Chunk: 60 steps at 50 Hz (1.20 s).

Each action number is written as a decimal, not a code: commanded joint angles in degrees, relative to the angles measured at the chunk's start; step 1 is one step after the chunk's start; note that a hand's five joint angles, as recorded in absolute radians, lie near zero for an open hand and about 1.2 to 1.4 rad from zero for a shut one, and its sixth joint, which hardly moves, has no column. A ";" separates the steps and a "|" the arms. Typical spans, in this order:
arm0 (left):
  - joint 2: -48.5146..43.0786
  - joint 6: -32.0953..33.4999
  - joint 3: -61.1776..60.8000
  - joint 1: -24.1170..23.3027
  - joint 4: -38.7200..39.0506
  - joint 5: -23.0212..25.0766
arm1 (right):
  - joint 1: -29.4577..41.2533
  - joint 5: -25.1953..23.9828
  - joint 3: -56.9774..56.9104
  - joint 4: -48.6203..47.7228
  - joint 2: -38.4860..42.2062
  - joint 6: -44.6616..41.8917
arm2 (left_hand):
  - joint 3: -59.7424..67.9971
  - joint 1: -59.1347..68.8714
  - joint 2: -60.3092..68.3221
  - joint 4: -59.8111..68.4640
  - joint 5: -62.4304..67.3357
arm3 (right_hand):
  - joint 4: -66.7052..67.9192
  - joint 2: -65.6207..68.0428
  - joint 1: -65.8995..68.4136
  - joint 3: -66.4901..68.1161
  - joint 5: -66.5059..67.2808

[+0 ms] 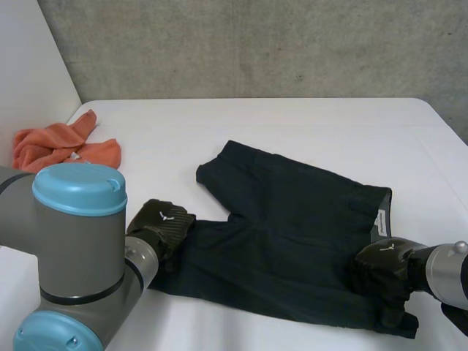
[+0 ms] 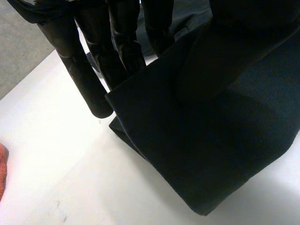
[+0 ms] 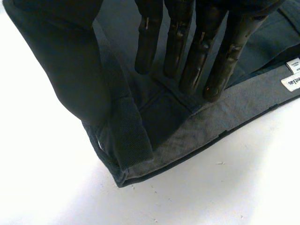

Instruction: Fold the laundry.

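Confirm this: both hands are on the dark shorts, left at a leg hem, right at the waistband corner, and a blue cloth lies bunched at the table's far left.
One thing is wrong: the bunched cloth is orange, not blue, as the head view shows. The rest stands: left hand at a leg hem of the dark shorts, right hand at the waistband corner.
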 commanded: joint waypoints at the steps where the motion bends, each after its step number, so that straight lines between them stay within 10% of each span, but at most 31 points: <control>1: -0.78 0.01 1.24 0.07 -0.11 -0.10 | 0.02 0.13 -0.43 0.62 -0.02 0.03 | 12.19 14.65 11.54 11.28 12.98 | 2.97 2.01 7.45 2.83 2.45; 27: -3.94 0.10 3.09 0.15 -0.46 -0.19 | 0.55 -1.72 3.70 0.36 -1.51 -0.06 | 12.19 14.65 11.54 11.28 12.98 | -3.60 -4.56 0.88 -3.74 -4.12; 30: -4.38 0.10 3.35 0.24 -0.46 -0.19 | 0.73 -1.72 4.14 0.27 -1.60 -0.06 | 12.19 14.65 11.54 11.28 12.98 | 5.79 4.83 10.26 5.64 5.27; 33: -5.08 0.10 3.70 0.24 -0.46 -0.19 | 0.73 -1.45 4.23 -0.60 -1.25 -0.23 | 12.19 14.65 11.54 11.28 12.98 | 43.36 42.40 47.83 43.21 42.84; 39: -7.63 0.10 5.63 0.24 -0.38 -0.10 | 0.55 0.04 3.00 -9.73 0.07 -4.53 | 12.19 14.65 11.54 11.28 12.98 | 44.46 43.50 48.94 44.32 43.94; 51: -12.03 2.73 27.50 3.40 2.60 -0.19 | 9.69 7.59 -19.22 -22.83 7.10 -7.09 | 12.19 14.65 11.54 11.28 12.98 | 44.46 43.50 48.94 44.32 43.94; 60: -7.73 3.26 45.01 4.99 21.31 -1.59 | 11.36 12.87 -43.40 -47.07 9.39 -4.28 | 12.19 14.65 11.54 11.28 12.98 | 44.46 43.50 48.94 44.32 43.94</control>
